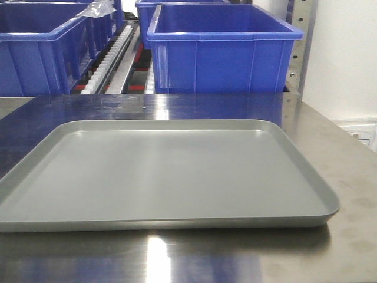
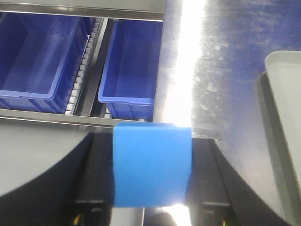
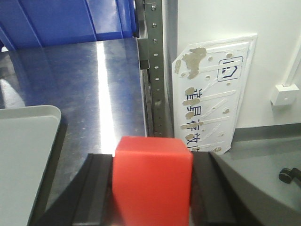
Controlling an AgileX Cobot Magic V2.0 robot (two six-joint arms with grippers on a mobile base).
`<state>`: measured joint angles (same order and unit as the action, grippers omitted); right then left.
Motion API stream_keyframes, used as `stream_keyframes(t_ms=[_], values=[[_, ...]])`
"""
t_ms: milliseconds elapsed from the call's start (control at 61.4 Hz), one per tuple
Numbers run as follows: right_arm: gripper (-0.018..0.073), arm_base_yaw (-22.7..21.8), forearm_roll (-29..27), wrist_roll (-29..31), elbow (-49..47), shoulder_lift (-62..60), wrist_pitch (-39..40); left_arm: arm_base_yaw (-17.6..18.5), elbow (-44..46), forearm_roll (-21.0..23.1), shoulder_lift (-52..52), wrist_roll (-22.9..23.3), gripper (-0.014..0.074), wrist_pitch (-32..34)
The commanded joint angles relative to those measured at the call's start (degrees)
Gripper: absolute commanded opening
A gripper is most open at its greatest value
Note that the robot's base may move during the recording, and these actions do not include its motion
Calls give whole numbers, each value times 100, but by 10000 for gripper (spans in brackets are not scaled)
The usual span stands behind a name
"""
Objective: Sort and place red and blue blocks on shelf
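Steel worktop [image 1: 330,177], streaked with glare, carries a grey rimmed tray [image 1: 177,177] with nothing on it. Behind it stands the shelf [image 1: 300,35], with blue bins [image 1: 224,53] side by side and a white roller track [image 1: 109,59] between them.

Seen from the left wrist, the left tool [image 2: 151,176] is clenched on the blue block [image 2: 153,165], one black finger [image 2: 94,179] pressed to each side. The block hangs over the worktop, left of the tray's edge, with two bins ahead under a metal crossbar [image 2: 84,7].

Seen from the right wrist, the right tool [image 3: 151,188] grips the red block [image 3: 153,179] the same way. It is held near the worktop's right end, beside a perforated post [image 3: 154,61], with the tray's corner to its left.

On the white wall [image 3: 207,19] hangs a scuffed sign [image 3: 216,94] bearing a small house symbol and dark Chinese characters, too worn to read surely.
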<state>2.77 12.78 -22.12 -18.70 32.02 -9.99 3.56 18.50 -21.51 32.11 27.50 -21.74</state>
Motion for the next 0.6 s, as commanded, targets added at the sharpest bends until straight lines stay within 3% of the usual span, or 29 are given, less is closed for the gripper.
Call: stream_keyframes(t_ms=[0,586], values=[[48,-27,102,32,-165,-13,499,-6,153,-65,-10,2,123,391],[48,-27,102,32,-165,-13,499,-6,153,-65,-10,2,123,391]])
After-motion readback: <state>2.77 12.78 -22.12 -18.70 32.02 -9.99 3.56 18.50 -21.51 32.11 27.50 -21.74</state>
